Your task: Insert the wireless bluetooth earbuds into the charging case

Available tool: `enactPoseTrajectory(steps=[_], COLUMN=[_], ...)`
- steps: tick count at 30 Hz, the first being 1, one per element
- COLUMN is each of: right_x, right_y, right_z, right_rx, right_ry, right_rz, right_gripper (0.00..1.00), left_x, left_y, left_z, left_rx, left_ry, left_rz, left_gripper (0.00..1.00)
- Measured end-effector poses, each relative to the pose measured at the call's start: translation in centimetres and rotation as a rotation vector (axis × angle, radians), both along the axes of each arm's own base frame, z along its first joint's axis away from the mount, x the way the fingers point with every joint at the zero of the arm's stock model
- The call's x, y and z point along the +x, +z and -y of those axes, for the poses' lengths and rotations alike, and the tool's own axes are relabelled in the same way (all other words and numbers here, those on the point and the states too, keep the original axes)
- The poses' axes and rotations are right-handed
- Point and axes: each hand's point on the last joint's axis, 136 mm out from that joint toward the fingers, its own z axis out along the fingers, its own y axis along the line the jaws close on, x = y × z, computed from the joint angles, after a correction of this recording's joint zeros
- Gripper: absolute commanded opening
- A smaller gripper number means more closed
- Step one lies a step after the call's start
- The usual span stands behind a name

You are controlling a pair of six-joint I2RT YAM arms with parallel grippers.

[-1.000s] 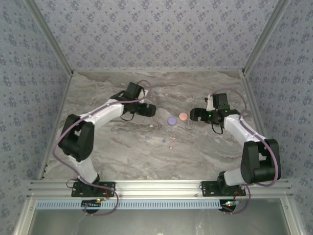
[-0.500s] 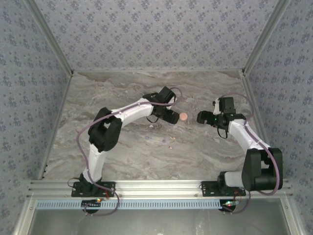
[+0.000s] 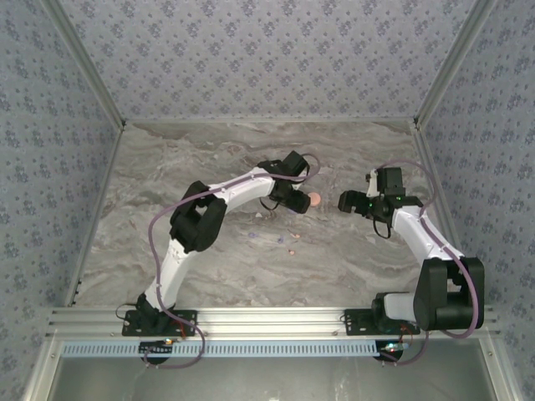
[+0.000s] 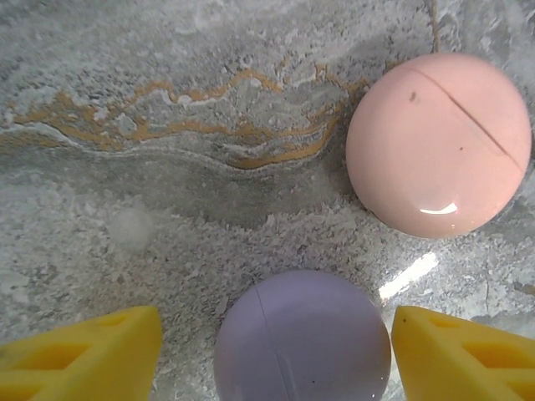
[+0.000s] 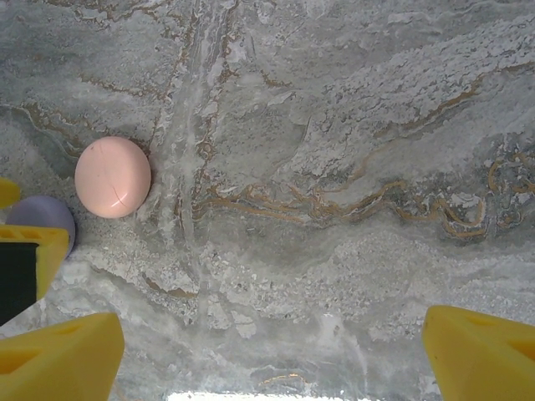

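A lilac round case [image 4: 303, 338] lies closed on the marble between my left gripper's [image 4: 276, 359] yellow fingertips [image 4: 84, 355]. That gripper is open, with a gap at the left pad. A salmon-pink round case [image 4: 439, 144] sits closed just beyond it. From above, the left gripper [image 3: 297, 200] covers the lilac case, with the pink case [image 3: 314, 199] beside it. My right gripper [image 3: 345, 201] stands open to the right, nothing between its fingers [image 5: 58, 355]; its view has the pink case [image 5: 113, 176] and lilac case [image 5: 42, 219] at far left. Tiny lilac earbuds [image 3: 253, 236] and pink earbuds [image 3: 290, 251] lie nearer the bases.
The marble tabletop [image 3: 192, 167] is walled by patterned panels on three sides, with an aluminium rail [image 3: 267, 317] along the near edge. The left arm's forearm [image 3: 238, 188] stretches across the table's middle, above the scattered pieces.
My left arm has swung from the back left to the centre and come down over the lilac case. The right gripper has drawn back slightly to the right.
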Motion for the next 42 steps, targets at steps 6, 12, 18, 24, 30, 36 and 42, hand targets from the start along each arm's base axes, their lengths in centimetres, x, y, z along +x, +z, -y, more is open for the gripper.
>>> enactPoseTrajectory(steps=[6,12,18,24,30,36,42], right_x=[0.0,0.0,0.0,-0.1,-0.4,-0.1,0.4], right_y=[0.0,0.0,0.0,-0.4,-1.6,-1.9,-1.8], right_z=[0.1,0.1,-0.1,-0.8,-2.7,-4.8,-7.0], right_rx=[0.000,0.000,0.007,0.024,0.034,0.035,0.040], right_ry=[-0.002,-0.002,0.002,0.025,0.084,0.142,0.202], right_rz=[0.000,0.000,-0.001,-0.017,-0.059,-0.079,-0.086], right_gripper=[0.95,0.95,0.95,0.95,0.95,0.94,0.94], left_x=[-0.1,0.0,-0.2,-1.4,-1.4,-1.0,-0.9], left_y=[-0.3,-0.4,-0.6,-0.8,-0.9,-0.8,-0.6], left_z=[-0.1,-0.7,-1.4,-3.9,-7.7,-8.6,-8.5], left_rx=[0.022,0.052,0.080,0.115,0.108,0.076,0.064], left_ry=[0.000,-0.001,-0.011,-0.034,-0.027,-0.053,-0.077], left_rz=[0.000,0.010,0.029,0.019,-0.007,-0.013,-0.007], left_gripper=[0.65,0.58,0.55,0.55,0.55,0.62,0.78])
